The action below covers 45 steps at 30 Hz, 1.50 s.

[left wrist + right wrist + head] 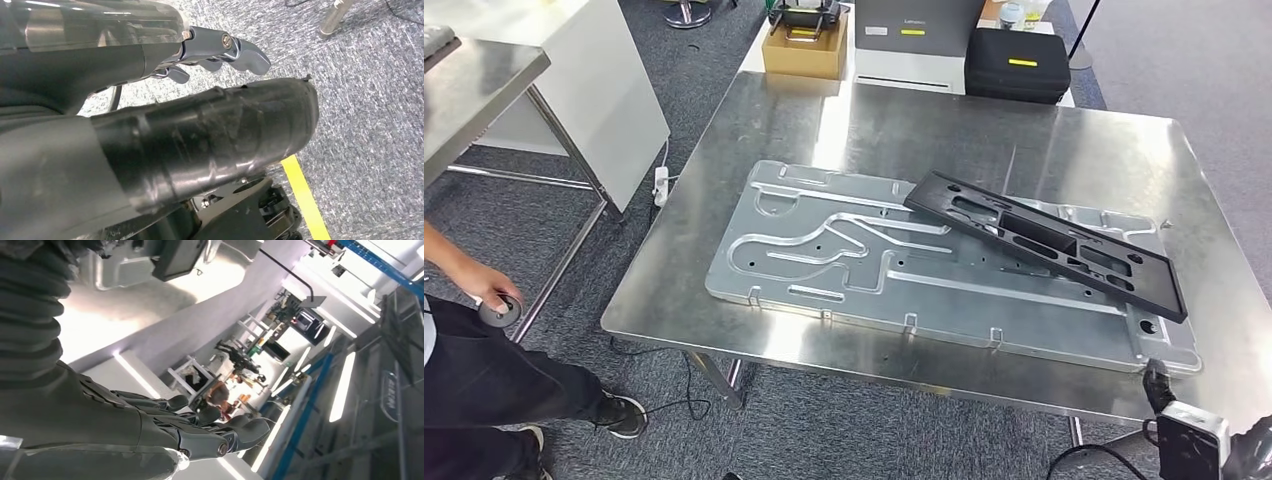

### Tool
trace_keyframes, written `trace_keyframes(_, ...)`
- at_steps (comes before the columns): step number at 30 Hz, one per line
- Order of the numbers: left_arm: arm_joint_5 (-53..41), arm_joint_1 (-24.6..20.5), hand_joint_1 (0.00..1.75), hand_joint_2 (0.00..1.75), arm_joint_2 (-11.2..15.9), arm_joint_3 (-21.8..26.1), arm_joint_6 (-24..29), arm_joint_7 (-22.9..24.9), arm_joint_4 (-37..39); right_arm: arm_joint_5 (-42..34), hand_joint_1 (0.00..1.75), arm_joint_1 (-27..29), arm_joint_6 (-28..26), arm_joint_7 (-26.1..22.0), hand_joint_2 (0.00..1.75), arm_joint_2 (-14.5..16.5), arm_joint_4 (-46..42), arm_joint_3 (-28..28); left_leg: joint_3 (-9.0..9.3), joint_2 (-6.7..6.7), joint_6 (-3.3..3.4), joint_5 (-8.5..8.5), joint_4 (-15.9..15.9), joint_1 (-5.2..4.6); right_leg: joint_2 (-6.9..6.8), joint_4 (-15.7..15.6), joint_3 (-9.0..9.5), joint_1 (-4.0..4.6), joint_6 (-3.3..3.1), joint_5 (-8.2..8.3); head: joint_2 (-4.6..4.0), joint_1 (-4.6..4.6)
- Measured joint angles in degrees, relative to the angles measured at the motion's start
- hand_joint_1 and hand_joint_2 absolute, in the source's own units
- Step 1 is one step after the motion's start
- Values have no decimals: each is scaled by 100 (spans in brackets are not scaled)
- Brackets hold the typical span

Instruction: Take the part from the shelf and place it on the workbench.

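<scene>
A long black frame-like part (1044, 243) lies at a slant on a large silver machined plate (824, 255), which rests on the steel workbench (904, 130). In the right wrist view the part's end (180, 257) and the plate's corner (117, 270) show past the arm's cover. My right hand (200, 427) is stretched out with nothing in it, off the bench's near right corner, where my right wrist (1192, 440) shows. My left hand (220, 47) hangs over the carpet, fingers out, thumb (225, 135) free, holding nothing.
A person at the left holds a small round grey object (499, 308). A second steel table (474, 80) stands at the far left. Behind the bench are a cardboard box (806, 45) and a black case (1018, 62). A yellow floor line (302, 192) runs under my left hand.
</scene>
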Motion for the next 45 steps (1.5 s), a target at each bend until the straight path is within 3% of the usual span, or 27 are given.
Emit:
trace_keyframes(2,8,0,0,0,1,1,1,-7,0,-60,0,24,37,-51,175,66,1,-91,-25,-3,-46,-2,43,-20,0,-669,360,19,-40,202,0,-1)
trace_keyframes(3,14,1,0,0,1,1,2,-9,0,-86,0,43,57,-74,175,102,1,-150,-35,-4,-78,4,53,-28,3,-813,423,35,-69,222,0,-3)
trace_keyframes(5,27,6,0,0,2,2,4,-11,0,-116,0,89,108,-116,175,170,2,-280,-48,-6,-148,31,45,-31,8,-851,408,50,-144,244,0,-8)
trace_keyframes(7,38,10,0,0,4,2,8,-11,0,-122,0,110,162,-143,175,236,3,-407,-91,-12,-213,-55,130,-17,-1,-887,391,31,-231,297,0,-9)
trace_keyframes(9,44,11,0,0,7,2,12,-11,0,-123,0,113,213,-159,175,304,7,-508,-279,-18,-257,-410,597,-3,-14,-910,354,17,-305,349,0,-16)
trace_keyframes(11,48,18,0,0,8,2,13,-11,0,-126,0,118,270,-181,175,372,24,-600,-554,-18,-280,-815,1325,3,-19,-896,290,25,-336,381,0,-21)
trace_keyframes(12,49,24,0,0,9,2,13,-11,0,-131,0,119,304,-193,175,409,38,-652,-621,-18,-287,-896,1553,6,-20,-883,258,28,-338,393,0,-21)
trace_keyframes(13,52,29,0,0,9,3,13,-11,0,-138,0,120,340,-205,175,447,55,-707,-589,-18,-286,-867,1582,7,-20,-867,230,31,-334,404,0,-22)
trace_keyframes(14,56,32,0,0,9,3,13,-11,0,-150,0,121,376,-215,175,483,71,-760,-447,-18,-278,-742,1387,8,-19,-848,209,31,-329,410,0,-22)
trace_keyframes(16,63,29,0,0,10,4,14,-11,0,-181,0,122,430,-238,175,544,94,-851,9,-20,-240,-432,614,2,-18,-812,185,41,-306,418,0,-22)
trace_keyframes(18,65,22,0,0,12,5,16,-10,0,-216,0,120,484,-268,175,591,108,-936,259,-23,-198,-303,105,-14,-16,-782,161,59,-254,436,0,-19)
trace_keyframes(22,76,32,0,0,13,7,19,-7,0,-231,0,119,594,-326,175,666,135,-1108,246,-16,-79,-206,-18,-15,-8,-746,120,46,-114,435,0,-14)
trace_keyframes(24,82,23,0,0,14,7,23,-7,0,-231,0,120,617,-331,175,689,145,-1187,213,3,-1,-121,-66,3,0,-369,-32,26,-61,115,0,-11)
trace_keyframes(26,82,26,0,0,15,7,26,-7,0,-231,0,121,630,-332,175,710,162,-1244,125,14,29,-72,-54,-6,2,345,-313,17,-23,-319,0,-10)
trace_keyframes(27,82,31,0,0,16,7,26,-6,0,-231,0,123,632,-332,175,720,174,-1264,82,18,28,-54,-38,-10,1,625,-409,12,-10,-433,0,-11)
trace_keyframes(28,82,35,0,0,17,7,26,-5,0,-231,0,124,633,-332,175,730,184,-1280,42,21,23,-41,-18,-12,1,713,-406,8,-5,-433,0,-12)
trace_keyframes(29,82,37,0,0,17,7,26,-5,0,-231,0,124,633,-332,175,737,190,-1297,10,21,17,-32,4,-13,1,567,-283,4,-8,-327,0,-11)
trace_keyframes(31,82,35,0,0,16,7,26,-4,0,-231,0,118,633,-332,175,741,195,-1323,-25,18,-3,-18,41,-14,1,-194,190,5,-41,-24,0,-11)
trace_keyframes(33,82,31,0,0,16,7,26,-5,0,-231,0,114,633,-334,175,745,195,-1335,-47,15,-49,4,65,-31,3,-766,490,35,-94,132,0,-13)
trace_keyframes(35,82,29,0,0,16,7,26,-5,0,-231,0,115,633,-338,175,754,195,-1349,-66,15,-118,43,62,-41,4,-863,498,69,-146,172,0,-14)
trace_keyframes(37,82,29,0,0,17,7,26,-5,0,-231,0,112,636,-339,175,769,196,-1362,-95,9,-189,18,88,-34,-3,-897,471,46,-218,238,0,-15)
trace_keyframes(39,82,29,0,0,19,7,26,-2,0,-240,0,109,647,-339,175,795,198,-1385,-231,-3,-245,-268,411,-22,-19,-934,423,17,-297,315,0,-26)
trace_keyframes(42,84,37,0,0,20,7,25,9,0,-257,0,109,711,-340,175,857,224,-1480,-576,-6,-299,-876,1412,1,-36,-915,291,32,-336,396,0,-38)
trace_keyframes(43,85,40,0,0,20,7,24,14,1,-244,0,107,750,-338,175,881,245,-1528,-588,-5,-306,-920,1558,4,-38,-897,241,34,-332,418,0,-38)
trace_keyframes(44,86,42,0,0,20,7,23,20,1,-215,0,102,795,-329,175,905,279,-1583,-493,-5,-306,-856,1488,6,-37,-874,196,35,-322,436,0,-38)
trace_keyframes(45,87,42,0,0,20,7,22,24,1,-166,0,92,840,-314,175,929,330,-1647,-294,-5,-297,-712,1205,8,-36,-848,158,34,-310,450,0,-38)
